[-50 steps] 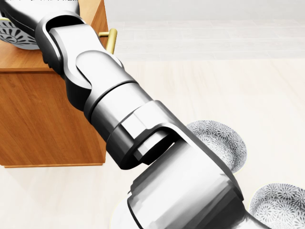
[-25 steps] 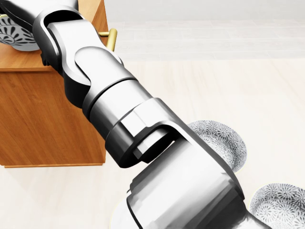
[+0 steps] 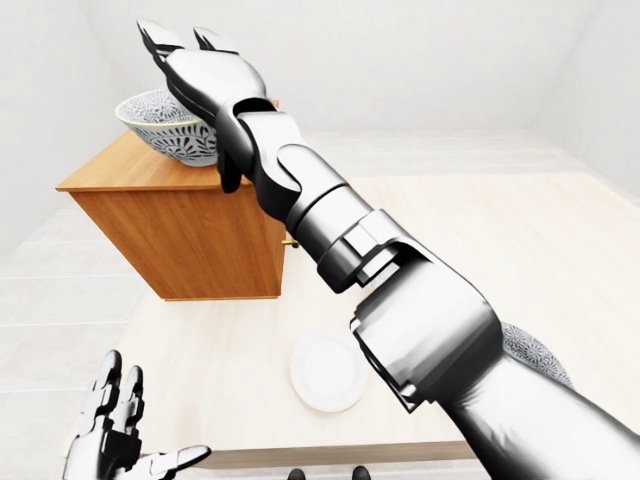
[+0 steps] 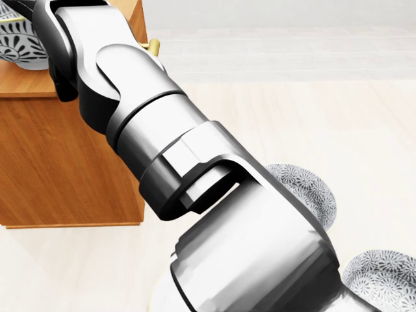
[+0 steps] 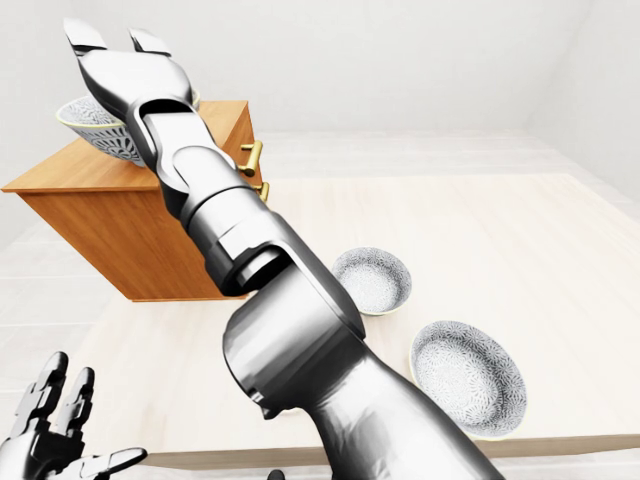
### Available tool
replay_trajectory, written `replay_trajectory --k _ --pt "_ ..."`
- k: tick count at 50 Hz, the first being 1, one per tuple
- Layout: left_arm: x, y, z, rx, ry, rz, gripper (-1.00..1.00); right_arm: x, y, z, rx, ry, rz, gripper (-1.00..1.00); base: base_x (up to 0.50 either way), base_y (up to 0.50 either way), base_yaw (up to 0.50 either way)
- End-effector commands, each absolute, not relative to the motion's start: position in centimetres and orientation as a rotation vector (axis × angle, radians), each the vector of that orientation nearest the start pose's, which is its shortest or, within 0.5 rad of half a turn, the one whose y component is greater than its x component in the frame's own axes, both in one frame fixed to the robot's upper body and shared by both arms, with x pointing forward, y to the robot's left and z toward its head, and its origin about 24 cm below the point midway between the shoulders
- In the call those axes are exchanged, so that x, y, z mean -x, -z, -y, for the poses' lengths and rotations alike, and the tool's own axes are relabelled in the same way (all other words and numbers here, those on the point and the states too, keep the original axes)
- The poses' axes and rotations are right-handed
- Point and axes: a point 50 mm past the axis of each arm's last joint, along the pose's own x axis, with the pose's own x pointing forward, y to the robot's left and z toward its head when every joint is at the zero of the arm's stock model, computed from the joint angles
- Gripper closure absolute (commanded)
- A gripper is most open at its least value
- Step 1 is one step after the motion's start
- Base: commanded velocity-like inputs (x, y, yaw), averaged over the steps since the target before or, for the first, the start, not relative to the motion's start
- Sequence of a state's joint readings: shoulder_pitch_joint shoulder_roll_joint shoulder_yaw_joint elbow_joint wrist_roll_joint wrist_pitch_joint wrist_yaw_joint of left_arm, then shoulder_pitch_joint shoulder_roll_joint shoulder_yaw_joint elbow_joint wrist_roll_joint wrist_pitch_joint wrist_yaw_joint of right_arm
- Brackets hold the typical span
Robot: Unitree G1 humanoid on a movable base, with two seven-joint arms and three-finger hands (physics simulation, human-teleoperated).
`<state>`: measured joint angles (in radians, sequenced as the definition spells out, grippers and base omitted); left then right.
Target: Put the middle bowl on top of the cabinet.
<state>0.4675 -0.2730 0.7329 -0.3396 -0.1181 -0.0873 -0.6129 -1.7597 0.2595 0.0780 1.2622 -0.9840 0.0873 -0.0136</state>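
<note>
- Head view, across the table (image 4: 292, 130): no shift of the pale top, or of anything lying on it, against half a second ago. So no motion of camera or base.
- On the left of that view, the cabinet (image 4: 58, 169): same place and same pose, with the task's thing on its wooden top.
- Slanting across the whole view, the right arm (image 4: 169, 143): raised and drawn toward the top left over the last second, the wrist now cut off by the top edge.
- On the cabinet top in the left-eye view, the middle bowl (image 3: 160, 135): upright, resting on the wood, shifted during the arm's lift. Judged as placed, the task all but done.
- Left on the table in the right-eye view, the upper spare bowl (image 5: 372, 282) and the lower spare bowl (image 5: 470, 380): apart from each other.
- Above the middle bowl and overlapping its right rim, the right hand (image 3: 210, 85): fingers (image 3: 165, 45) straight, spread and pointing up, wrapped round nothing. Contact with the rim not tellable. Read as a let-go with the retreat under way; only a clean withdrawal left, without nudging the rim.
- Bottom left of the left-eye view, the left hand (image 3: 115, 435): low, fingers splayed, empty.
- Beside the arm in the head view, the brass handle (image 4: 154, 45): more hidden than a second ago.
</note>
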Motion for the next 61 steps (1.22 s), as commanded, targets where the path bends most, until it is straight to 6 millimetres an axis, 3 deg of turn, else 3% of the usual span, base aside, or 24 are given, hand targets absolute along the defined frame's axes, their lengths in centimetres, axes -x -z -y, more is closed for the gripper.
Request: replay_trajectory --k 1,21,37,51,61 --pt "-8.7 -3.3 -26.5 0.033 -0.301 -0.046 -1.0 -34.9 -34.3 -10.0 1.224 -0.286 0.681 -1.0 0.0 0.0 0.0" --pt "-8.6 -4.5 -26.5 0.006 -0.305 -0.002 -1.0 -33.9 -38.9 -9.1 1.177 -0.269 0.736 -1.0 0.0 0.0 0.0" --pt "-7.7 -4.5 -26.5 0.033 -0.3 0.006 -1.0 -33.3 -43.0 -7.0 1.097 -0.257 0.751 -1.0 0.0 0.0 0.0" --pt "-7.7 -4.2 -26.7 0.048 -0.3 0.009 -1.0 -34.0 -45.8 -3.2 1.027 -0.158 0.733 -1.0 0.0 0.0 0.0" --pt "-8.2 -4.1 -26.6 0.042 -0.299 0.002 -1.0 -36.1 -45.0 0.2 1.028 -0.062 0.657 -1.0 0.0 0.0 0.0"
